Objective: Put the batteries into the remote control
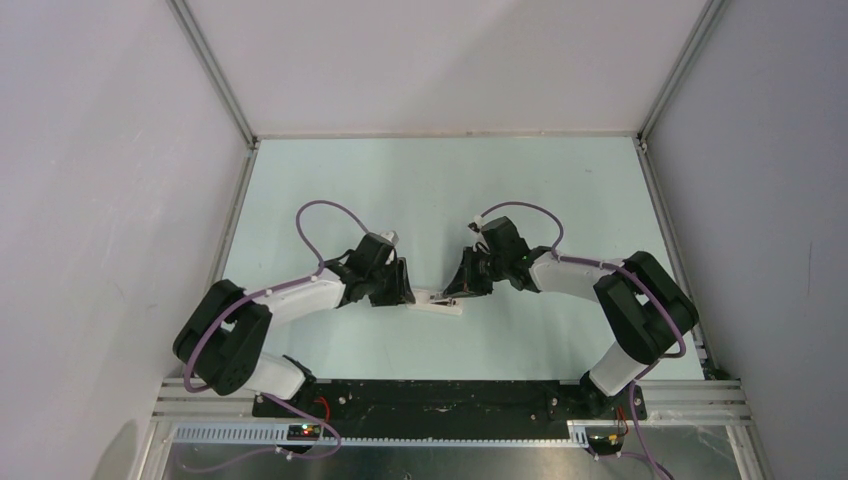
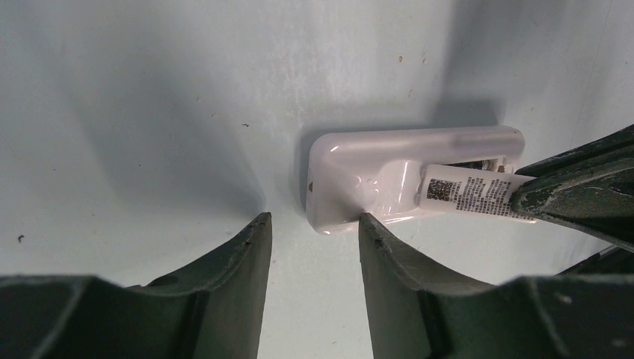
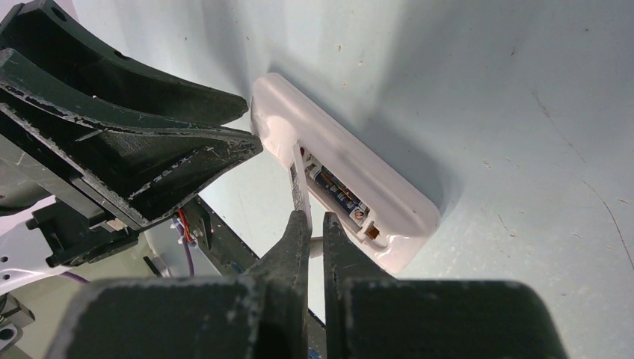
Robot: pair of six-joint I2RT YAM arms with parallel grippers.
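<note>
**White remote lies back up, battery recess open**

The remote control is a slim white handset with rounded corners. It lies flat near the middle of the pale table, its long axis running left to right. Its back faces up, with the recess uncovered. A dark battery with blue and orange markings sits lengthwise in that recess. A second cannot be made out.

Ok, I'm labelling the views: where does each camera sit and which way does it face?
Top: above and behind, looking down at the table; left arm and right arm show.
Left wrist: on the left arm, facing the remote; own fingers below.
Right wrist: facing the remote's open back; own gripper pinches the cover.
All three share the remote.
</note>
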